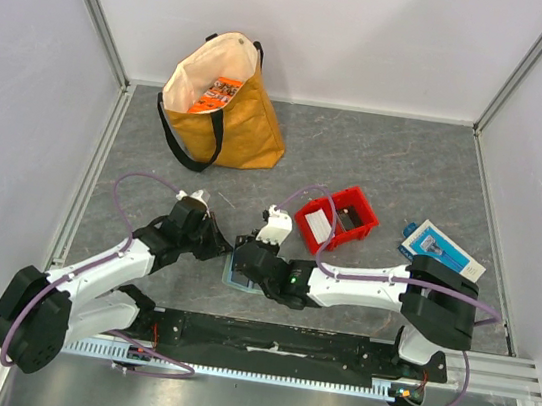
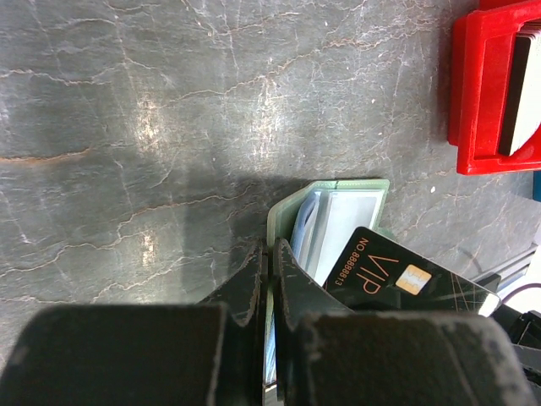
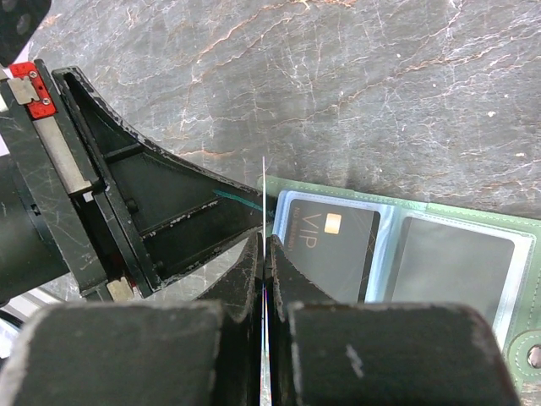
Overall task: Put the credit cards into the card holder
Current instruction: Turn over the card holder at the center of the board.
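- The brown tote bag stands behind the card holder and a little to its left, well apart from it, on the grey table.
- The left gripper comes to the card holder from its left side. Its fingers are pressed together on the left edge of the card holder, and a pale-green strip shows between them.
- The card holder lies open and flat on the table, at the near middle, between the two grippers.
- A black VIP card sits in the left clear pocket of the card holder.
- The right gripper is over the left end of the card holder. Its fingers are together and pinch a thin pale sheet, seen edge-on and upright. I cannot tell if it is a card or a leaf of the pocket.
- The red bin is to the right of the card holder and behind it, apart from it. The whitish credit cards stand inside it.
- The blue-and-white box lies further right of the card holder, beyond the red bin.
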Robot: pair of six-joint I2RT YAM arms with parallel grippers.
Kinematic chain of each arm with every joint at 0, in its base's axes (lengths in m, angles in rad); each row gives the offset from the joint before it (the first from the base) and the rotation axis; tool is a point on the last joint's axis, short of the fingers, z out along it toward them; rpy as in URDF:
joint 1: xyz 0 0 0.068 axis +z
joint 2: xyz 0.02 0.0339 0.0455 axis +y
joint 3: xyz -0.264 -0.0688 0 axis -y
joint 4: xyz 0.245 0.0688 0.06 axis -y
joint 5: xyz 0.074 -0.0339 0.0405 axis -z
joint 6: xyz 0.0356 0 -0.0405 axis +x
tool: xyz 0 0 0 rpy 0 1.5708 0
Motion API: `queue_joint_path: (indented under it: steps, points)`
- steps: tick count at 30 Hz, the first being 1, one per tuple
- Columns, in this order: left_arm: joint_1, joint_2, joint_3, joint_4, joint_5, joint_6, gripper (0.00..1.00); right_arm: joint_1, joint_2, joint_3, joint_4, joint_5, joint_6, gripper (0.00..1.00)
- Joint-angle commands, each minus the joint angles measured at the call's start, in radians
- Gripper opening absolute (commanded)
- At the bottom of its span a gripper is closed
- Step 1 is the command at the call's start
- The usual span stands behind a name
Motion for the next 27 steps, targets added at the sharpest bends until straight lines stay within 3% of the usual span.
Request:
queue_joint_path:
  steps: [1, 27]
  points:
    - [0.001, -0.015, 0.000, 0.005, 0.009, -0.016, 0.02, 0.008, 0.011, 0.031, -0.004, 0.053, 0.017, 0.00]
    - [0.003, -0.017, -0.006, 0.005, 0.015, -0.016, 0.02, 0.008, -0.013, 0.025, 0.002, 0.071, 0.027, 0.00]
